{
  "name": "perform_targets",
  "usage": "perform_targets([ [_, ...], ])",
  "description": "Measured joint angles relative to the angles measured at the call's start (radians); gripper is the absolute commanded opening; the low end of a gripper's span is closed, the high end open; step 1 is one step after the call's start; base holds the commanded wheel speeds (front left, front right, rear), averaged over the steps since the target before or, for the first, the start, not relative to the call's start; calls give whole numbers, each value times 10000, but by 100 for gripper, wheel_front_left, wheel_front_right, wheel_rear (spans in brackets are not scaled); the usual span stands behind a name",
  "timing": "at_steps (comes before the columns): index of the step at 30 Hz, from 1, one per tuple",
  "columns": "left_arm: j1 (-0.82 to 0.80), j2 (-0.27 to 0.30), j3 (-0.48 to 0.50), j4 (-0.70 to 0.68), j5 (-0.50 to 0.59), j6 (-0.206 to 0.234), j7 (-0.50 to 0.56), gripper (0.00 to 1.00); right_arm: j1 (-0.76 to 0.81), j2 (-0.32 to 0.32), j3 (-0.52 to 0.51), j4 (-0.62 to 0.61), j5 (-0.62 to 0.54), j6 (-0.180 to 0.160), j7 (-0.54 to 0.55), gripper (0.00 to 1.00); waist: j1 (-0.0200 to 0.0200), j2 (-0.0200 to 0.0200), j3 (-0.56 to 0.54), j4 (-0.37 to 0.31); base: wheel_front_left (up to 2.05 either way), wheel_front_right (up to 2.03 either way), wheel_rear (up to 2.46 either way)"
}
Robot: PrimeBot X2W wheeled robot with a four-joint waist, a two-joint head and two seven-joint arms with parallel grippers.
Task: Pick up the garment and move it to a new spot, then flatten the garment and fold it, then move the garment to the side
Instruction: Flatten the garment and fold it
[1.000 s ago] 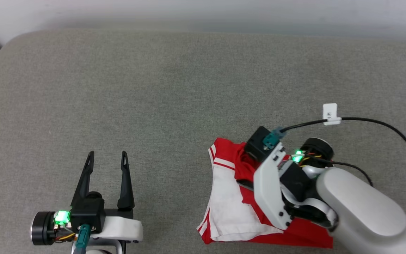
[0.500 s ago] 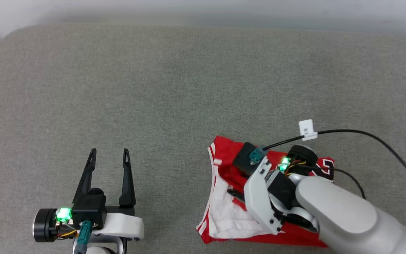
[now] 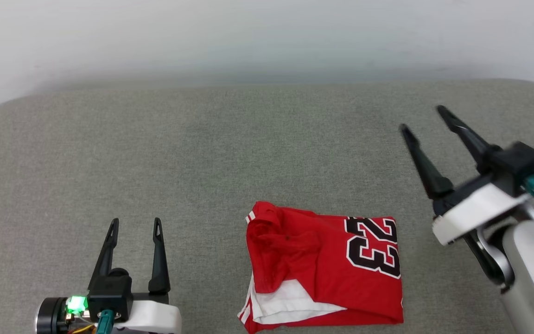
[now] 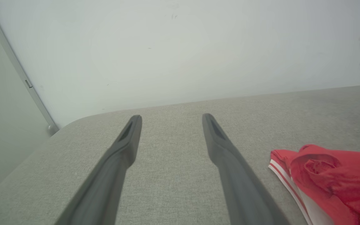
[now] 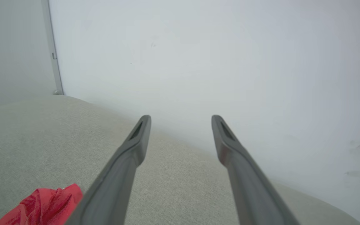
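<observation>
Lying folded on the grey cushion (image 3: pixel 202 162), the garment (image 3: pixel 327 269) rests between the left gripper (image 3: pixel 136 221) and right gripper (image 3: pixel 422 118), touching neither. You find both sets of jaws apart and empty, probably ready to shift it aside.

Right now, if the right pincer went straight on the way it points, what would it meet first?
Probably the wall: the open right pincer aims over the cushion, clear of the shirt, though depth is unclear.

Bare, lab-like indoor space: broad grey fabric-covered surface (image 3: pixel 193 153) with rounded corners against a plain white wall (image 3: pixel 248 37)
</observation>
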Motion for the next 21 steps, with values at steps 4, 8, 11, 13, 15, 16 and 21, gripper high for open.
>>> perform_targets([
  [4,152,-4,2,-23,0,-13,0,100,1286,696,-1753,-182,-863,-2,-846,100,0,0,-220,-86,0,0,0],
  [8,336,-10,-2,-73,-4,-58,0,100,2418,1335,-2890,-543,-1465,-2,-1187,100,0,0,-415,-109,0,0,0],
  [11,404,-17,15,-142,-25,-102,0,100,3279,1848,-3507,-861,-1685,-2,-1267,100,0,0,-542,-105,0,0,0],
  [13,520,-25,48,-178,-48,-128,0,100,3811,2125,-3722,-1124,-1877,-2,-1312,100,0,0,-618,-100,0,0,0],
  [15,617,-33,58,-217,-79,-178,0,100,4320,2416,-3916,-1337,-1925,-2,-1327,100,0,0,-690,-95,0,0,0],
  [16,670,-36,69,-242,-102,-192,0,100,4566,2512,-3971,-1436,-1944,-2,-1329,100,0,0,-726,-89,0,0,0],
  [21,958,-71,121,-332,-184,-347,0,100,5643,2907,-4366,-1856,-1981,-2,-1333,100,0,0,-892,-55,0,0,0],
])
